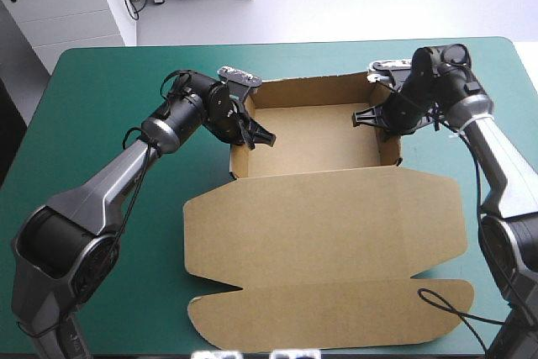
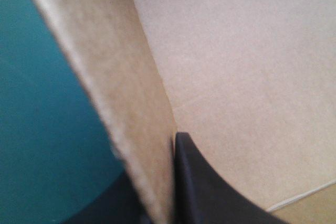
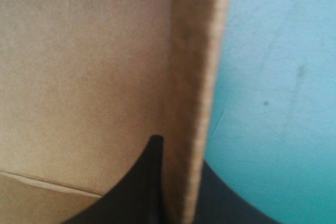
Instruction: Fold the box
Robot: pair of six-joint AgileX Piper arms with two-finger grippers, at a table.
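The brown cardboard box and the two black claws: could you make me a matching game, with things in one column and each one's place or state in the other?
Things
1. left gripper, black fin-shaped fingers
2. right gripper
3. brown board box's wide lid flap
4. teal-green table cover

Places or states
a. lies flat, toward the table's near edge
b. shut on the right wall
c. beneath everything
d. shut on the left wall

Pairs: 1-d, 2-b, 3-a, 4-c.

- I see the box [image 1: 311, 136], brown board, as an open tray with its walls raised.
- Its lid [image 1: 324, 224] lies flat toward the table's [image 1: 101, 124] near edge.
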